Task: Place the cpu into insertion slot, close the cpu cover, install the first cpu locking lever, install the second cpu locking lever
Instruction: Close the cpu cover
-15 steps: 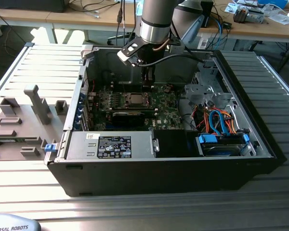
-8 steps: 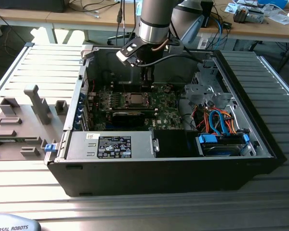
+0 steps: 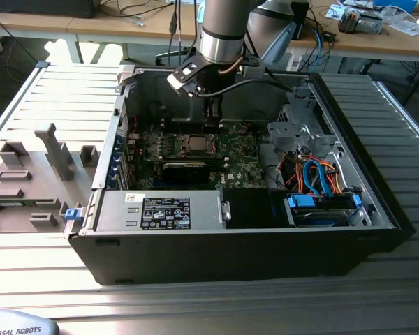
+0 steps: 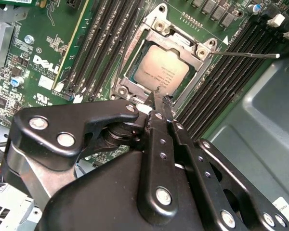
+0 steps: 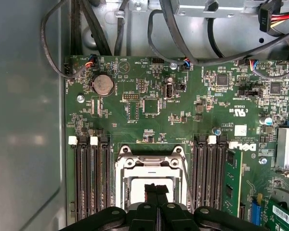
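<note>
Second wrist view: the pincer (image 4: pixel 160 97), clenched and empty, sits over the cpu (image 4: pixel 156 72) framed by its cover (image 4: pixel 179 37). Best press squarely, gently.

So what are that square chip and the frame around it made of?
The chip looks capped in dull grey metal: a flat, matte top with faint print. The frame looks like bare sheet metal, perhaps steel, since it is brighter and shinier, with glints along its edges. Which metal exactly, I can't tell.
</note>
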Action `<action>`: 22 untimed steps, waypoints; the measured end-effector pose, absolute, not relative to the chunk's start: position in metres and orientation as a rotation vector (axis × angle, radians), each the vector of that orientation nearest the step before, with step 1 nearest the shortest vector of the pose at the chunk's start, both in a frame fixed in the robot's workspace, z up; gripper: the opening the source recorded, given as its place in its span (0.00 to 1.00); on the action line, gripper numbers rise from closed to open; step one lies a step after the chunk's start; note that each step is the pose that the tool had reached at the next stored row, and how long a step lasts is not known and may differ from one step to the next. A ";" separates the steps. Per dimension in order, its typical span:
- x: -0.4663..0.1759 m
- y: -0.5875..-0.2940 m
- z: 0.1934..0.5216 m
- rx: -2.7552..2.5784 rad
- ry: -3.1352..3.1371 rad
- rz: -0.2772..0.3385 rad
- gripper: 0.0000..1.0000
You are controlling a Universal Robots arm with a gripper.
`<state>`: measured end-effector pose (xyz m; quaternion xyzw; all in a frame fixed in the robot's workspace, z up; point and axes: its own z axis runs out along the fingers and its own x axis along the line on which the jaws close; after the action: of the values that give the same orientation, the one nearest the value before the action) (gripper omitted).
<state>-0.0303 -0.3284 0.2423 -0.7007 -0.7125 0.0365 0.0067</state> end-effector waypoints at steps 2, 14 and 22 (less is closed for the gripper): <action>-0.031 -0.328 0.242 -2.192 -2.229 0.114 0.11; -0.035 -0.328 0.240 -2.192 -2.229 0.114 0.11; -0.037 -0.328 0.239 -2.192 -2.229 0.114 0.11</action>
<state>-0.0375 -0.3284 0.2388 -0.7007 -0.7125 0.0365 0.0066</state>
